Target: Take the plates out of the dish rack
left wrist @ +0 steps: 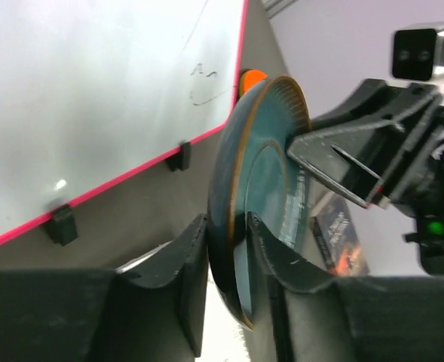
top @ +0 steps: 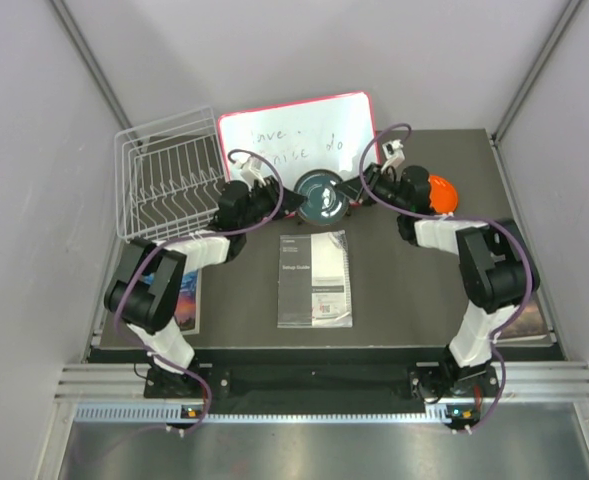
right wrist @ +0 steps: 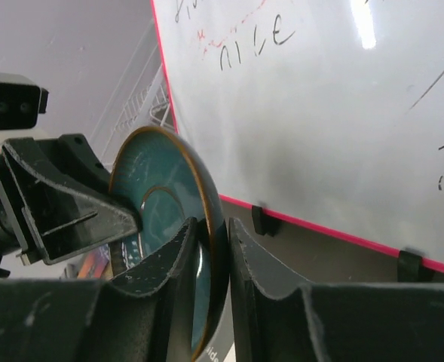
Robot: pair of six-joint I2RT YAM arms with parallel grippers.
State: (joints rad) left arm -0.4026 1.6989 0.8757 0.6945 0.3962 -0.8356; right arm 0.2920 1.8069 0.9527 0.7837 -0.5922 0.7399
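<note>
A dark teal plate [top: 320, 198] is held upright above the table, in front of the whiteboard. My left gripper [top: 292, 203] is shut on its left rim and my right gripper [top: 356, 195] is shut on its right rim. In the left wrist view the plate [left wrist: 263, 173] sits between my left gripper's [left wrist: 228, 241] fingers. In the right wrist view its rim [right wrist: 157, 188] sits between my right gripper's [right wrist: 212, 241] fingers. An orange plate [top: 442, 192] lies flat on the table by the right wrist. The white wire dish rack [top: 169, 185] stands at the back left and shows no plates. No lime green plate is in view.
A red-framed whiteboard [top: 294, 140] leans at the back centre. A setup guide booklet [top: 315, 279] lies mid-table. Printed cards lie under the left arm [top: 187, 298] and at the right edge [top: 529, 318]. Grey walls close in on both sides.
</note>
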